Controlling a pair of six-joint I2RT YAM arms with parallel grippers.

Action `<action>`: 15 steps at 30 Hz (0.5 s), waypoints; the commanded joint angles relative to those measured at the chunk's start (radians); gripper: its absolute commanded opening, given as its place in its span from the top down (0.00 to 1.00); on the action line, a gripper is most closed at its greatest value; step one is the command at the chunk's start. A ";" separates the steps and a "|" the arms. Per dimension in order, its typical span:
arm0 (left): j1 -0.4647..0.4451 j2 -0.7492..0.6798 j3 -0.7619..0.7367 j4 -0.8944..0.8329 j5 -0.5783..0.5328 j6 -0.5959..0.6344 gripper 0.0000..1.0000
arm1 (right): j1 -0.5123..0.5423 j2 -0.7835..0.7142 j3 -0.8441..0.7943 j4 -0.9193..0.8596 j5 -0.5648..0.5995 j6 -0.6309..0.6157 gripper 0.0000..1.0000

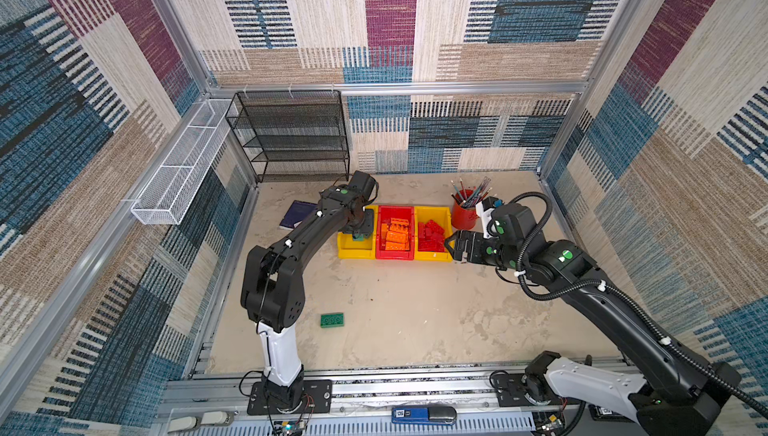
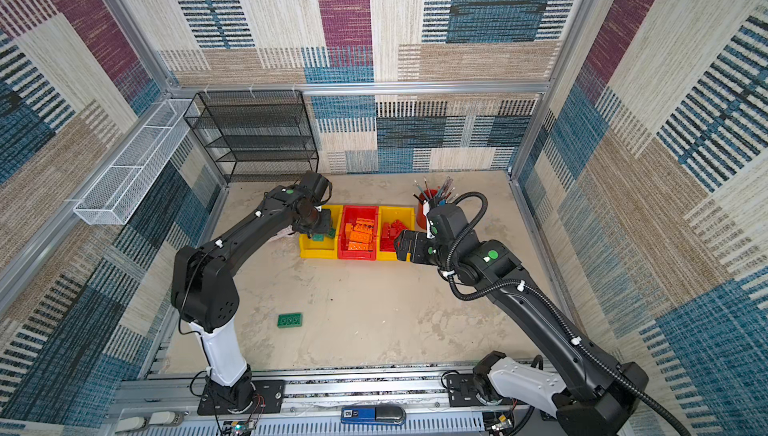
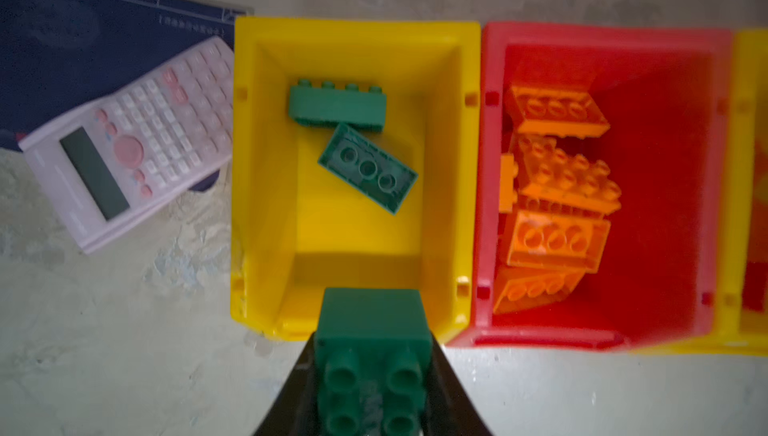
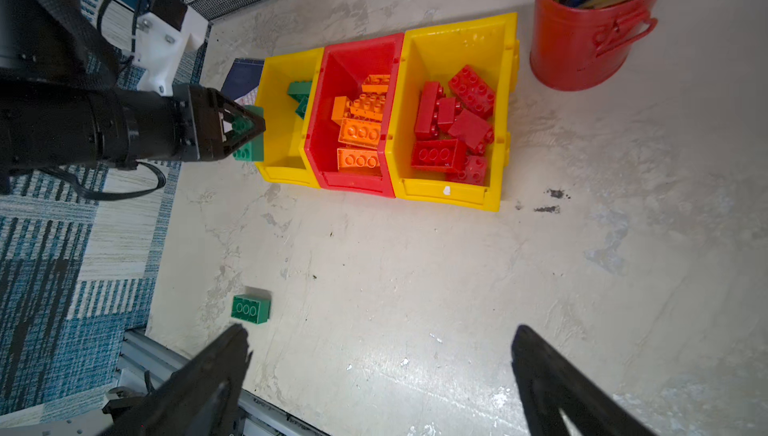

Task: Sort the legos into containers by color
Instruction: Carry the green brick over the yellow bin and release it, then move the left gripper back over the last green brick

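Loose brick (image 1: 332,320): green, alone on table (image 1: 415,309), up front.
Right gripper (image 4: 380,330): jaws wide, empty, beside right bin (image 4: 453,38).
Left gripper (image 3: 372,371): clamped on green brick (image 3: 372,321) over left bin (image 3: 266,163).
Left bin: yellow, two green bricks (image 3: 368,167).
Red bin (image 3: 665,163): orange bricks (image 3: 557,242).
Right bin: yellow, red bricks (image 4: 436,155).

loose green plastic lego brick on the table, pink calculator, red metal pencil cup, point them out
loose green plastic lego brick (image 1: 332,320): a top view, upward face
pink calculator (image 3: 174,122): left wrist view, keypad
red metal pencil cup (image 4: 573,47): right wrist view, side wall
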 commanded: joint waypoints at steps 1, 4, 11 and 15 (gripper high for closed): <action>0.023 0.085 0.108 -0.070 0.007 0.040 0.73 | -0.002 0.006 0.010 0.022 0.049 0.004 0.00; 0.039 0.165 0.204 -0.109 0.027 0.048 0.63 | -0.003 0.018 0.026 0.009 0.078 0.005 0.00; 0.046 0.220 0.306 -0.126 0.055 0.055 0.19 | -0.010 0.087 0.082 -0.002 0.076 -0.025 0.00; 0.049 0.158 0.242 -0.115 0.067 0.042 0.18 | -0.010 0.119 0.103 0.003 0.051 -0.047 0.00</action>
